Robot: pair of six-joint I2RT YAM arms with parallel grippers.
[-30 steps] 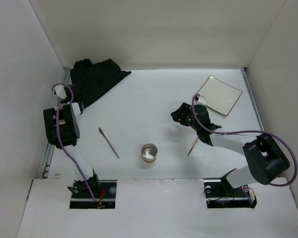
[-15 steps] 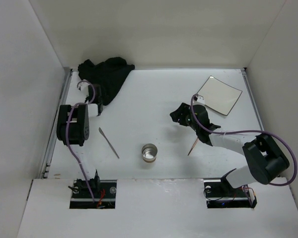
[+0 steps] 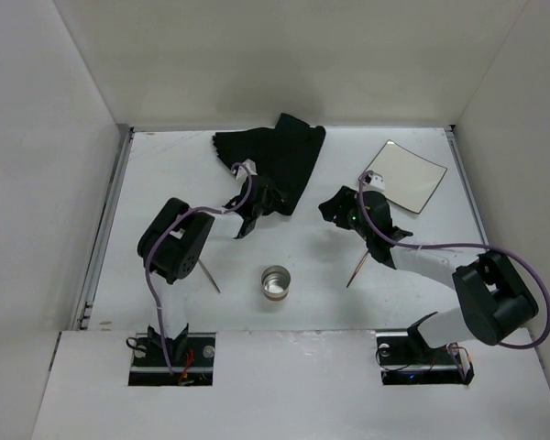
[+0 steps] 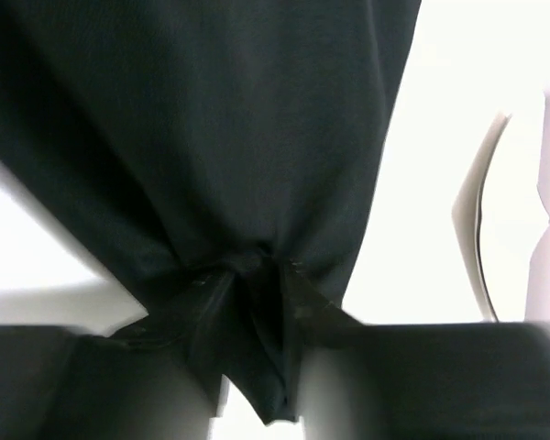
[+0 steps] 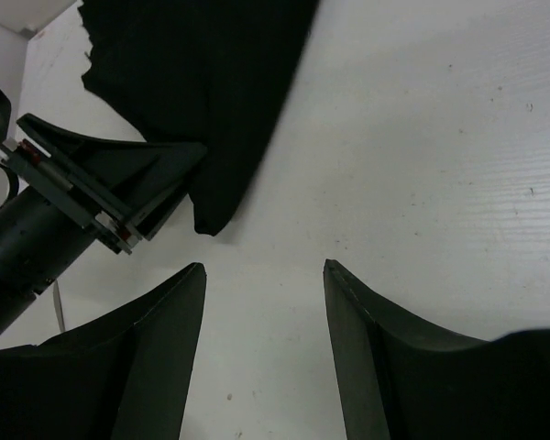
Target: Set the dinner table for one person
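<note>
The black cloth lies bunched on the dinner table at the back middle. My left gripper is shut on the cloth's near corner. In the left wrist view the cloth fills much of the frame, with a pinched fold between the jaws of the left gripper. My right gripper hovers open just right of the cloth. In the right wrist view that gripper has only bare table between its fingers, with the cloth and the left gripper ahead of it.
A glossy white square plate sits at the back right. A metal cup stands near the front middle. A knife lies left of it, partly under the left arm. A thin wooden stick lies right of the cup.
The left arm has swung from the far-left corner to the back middle, dragging the black cloth along in its closed jaws. The right arm has barely moved.
</note>
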